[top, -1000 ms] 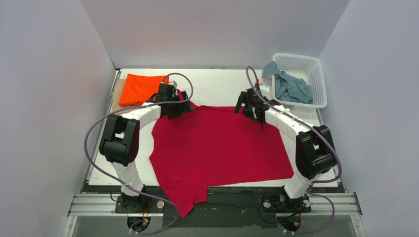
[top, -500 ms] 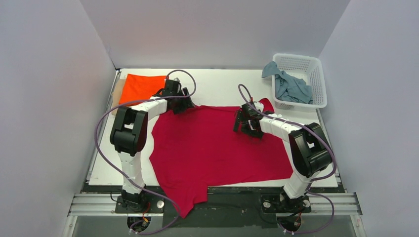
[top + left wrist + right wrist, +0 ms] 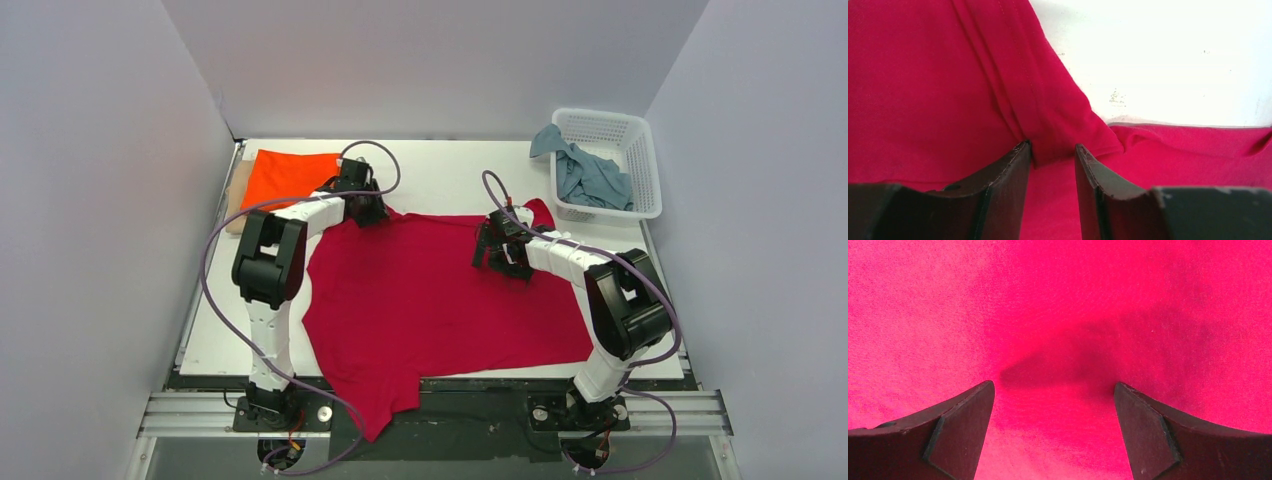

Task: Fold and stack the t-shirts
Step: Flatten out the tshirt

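Crimson t-shirt lies spread mid-counter, its lower-left flap hanging over the bottom edge. L fingers are closing on a ridge of cloth at the shirt's upper-left corner; the fabric runs down & right from there. R fingers are released wide over flat cloth w/ nothing between them; can't tell if they touch it. The shirt's upper-right corner lies just up & right of them, so R arm is nearer, prob. the next grab. Orange t-shirt lies upper left.
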`<action>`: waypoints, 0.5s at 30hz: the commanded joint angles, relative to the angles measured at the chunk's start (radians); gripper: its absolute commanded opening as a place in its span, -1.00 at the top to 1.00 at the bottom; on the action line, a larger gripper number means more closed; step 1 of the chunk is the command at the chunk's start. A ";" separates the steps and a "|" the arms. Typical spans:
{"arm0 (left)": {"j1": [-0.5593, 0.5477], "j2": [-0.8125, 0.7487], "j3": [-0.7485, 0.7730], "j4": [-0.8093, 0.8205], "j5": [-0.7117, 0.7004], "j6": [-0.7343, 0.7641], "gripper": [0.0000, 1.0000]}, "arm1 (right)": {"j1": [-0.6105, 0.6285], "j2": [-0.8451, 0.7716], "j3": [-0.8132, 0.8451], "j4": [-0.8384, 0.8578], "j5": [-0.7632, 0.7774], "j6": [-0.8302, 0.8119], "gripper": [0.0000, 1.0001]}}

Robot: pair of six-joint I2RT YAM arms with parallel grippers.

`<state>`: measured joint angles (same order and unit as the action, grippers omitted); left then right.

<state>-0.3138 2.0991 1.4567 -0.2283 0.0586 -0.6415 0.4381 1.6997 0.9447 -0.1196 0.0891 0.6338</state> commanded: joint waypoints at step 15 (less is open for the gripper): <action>-0.013 0.067 0.153 -0.035 -0.050 0.007 0.88 | -0.032 0.028 -0.050 -0.034 -0.005 -0.005 -0.69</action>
<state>-0.3214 2.1483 1.5372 -0.2596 0.0231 -0.6453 0.4286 1.6981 0.9398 -0.1085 0.0883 0.6300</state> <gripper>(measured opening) 0.196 0.847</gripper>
